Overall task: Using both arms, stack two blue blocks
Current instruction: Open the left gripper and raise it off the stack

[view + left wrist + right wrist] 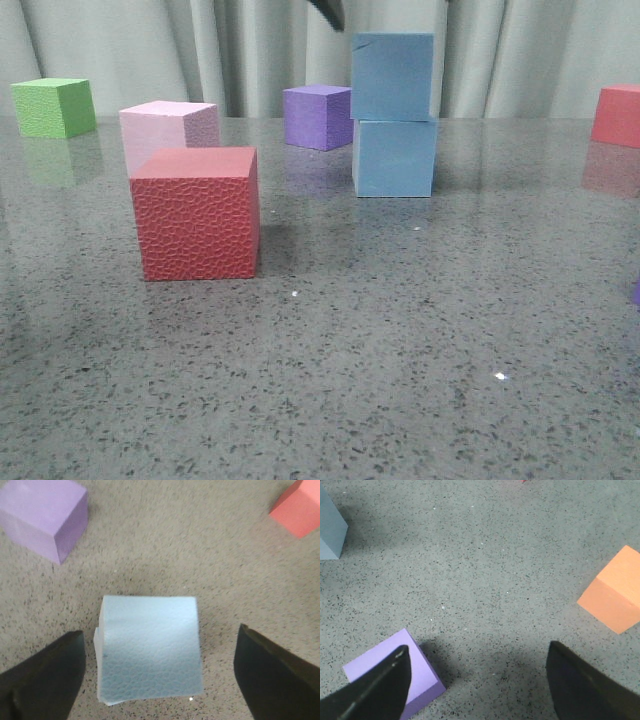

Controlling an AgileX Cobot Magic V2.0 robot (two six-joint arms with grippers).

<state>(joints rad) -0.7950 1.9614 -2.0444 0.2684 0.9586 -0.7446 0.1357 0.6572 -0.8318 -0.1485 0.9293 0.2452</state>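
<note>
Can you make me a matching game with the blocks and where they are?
Things:
1. upper blue block
2. pink block
3. green block
4. purple block

Places:
A. far left, near the curtain
B. just behind the red block
C. on top of the lower blue block
D. on the table, left of the blue stack

Pairs: 1-C, 2-B, 3-A, 4-D
</note>
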